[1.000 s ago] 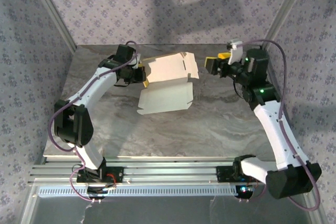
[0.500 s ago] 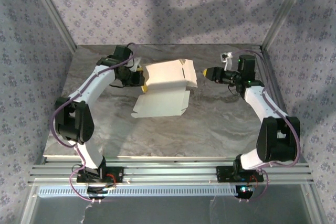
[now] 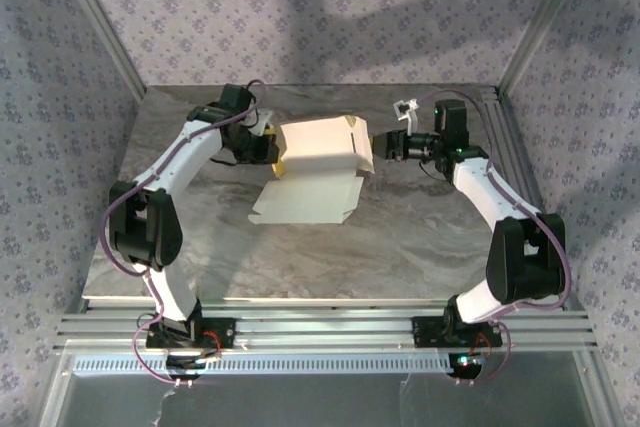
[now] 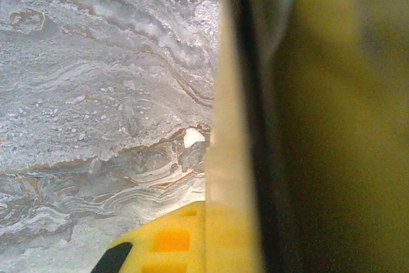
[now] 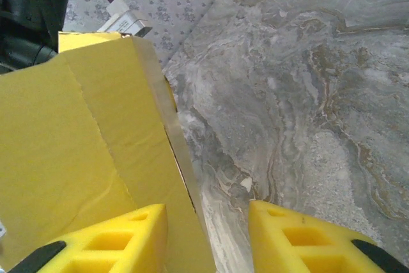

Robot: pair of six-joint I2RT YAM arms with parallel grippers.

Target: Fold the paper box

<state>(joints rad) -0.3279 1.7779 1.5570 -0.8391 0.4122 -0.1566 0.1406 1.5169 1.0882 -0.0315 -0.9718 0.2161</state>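
Box (image 3: 320, 147) white overhead; apparently yellow underneath

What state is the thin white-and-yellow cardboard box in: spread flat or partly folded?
Partly folded: the cardboard box has its far panels raised and creased, while one white flap spreads open in front.

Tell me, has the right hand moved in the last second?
Yes. The right hand has shifted left, away from the corner post, up to the paper box edge.

Grey marbled table (image 3: 400, 237) enclosed by pale purple floral-patterned walls (image 3: 300, 17).
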